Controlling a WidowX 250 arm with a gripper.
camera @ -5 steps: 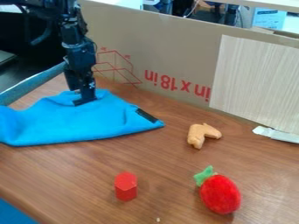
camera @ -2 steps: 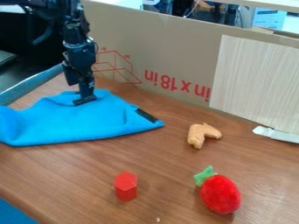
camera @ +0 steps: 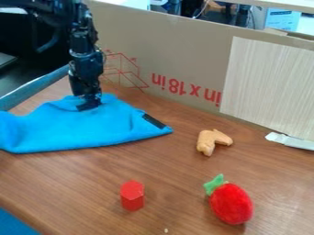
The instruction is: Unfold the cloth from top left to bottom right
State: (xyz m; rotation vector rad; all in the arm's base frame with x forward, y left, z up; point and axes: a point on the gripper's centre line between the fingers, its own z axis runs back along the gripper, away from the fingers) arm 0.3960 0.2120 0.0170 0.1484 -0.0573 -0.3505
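Cloth (camera: pixel 80 131) left of strawberry (camera: pixel 231 204), atop table (camera: pixel 184 170)

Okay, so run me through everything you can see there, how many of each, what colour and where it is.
Cloth: one, blue with a black patch near its right corner, on the table's left side
Red block: one, red, near the front of the table, left of the strawberry
Strawberry: one, red with a green top, front right
Curved object: one, tan, right of the cloth
Table: one, brown wood grain, under these things
Cardboard: one piece, brown with red print, along the back
Panel: one, pale striped, against the cardboard at right
Strip: one, whitish, at the panel's foot
Robot arm: one, black, upper left
Gripper: one, black, at the cloth's upper part
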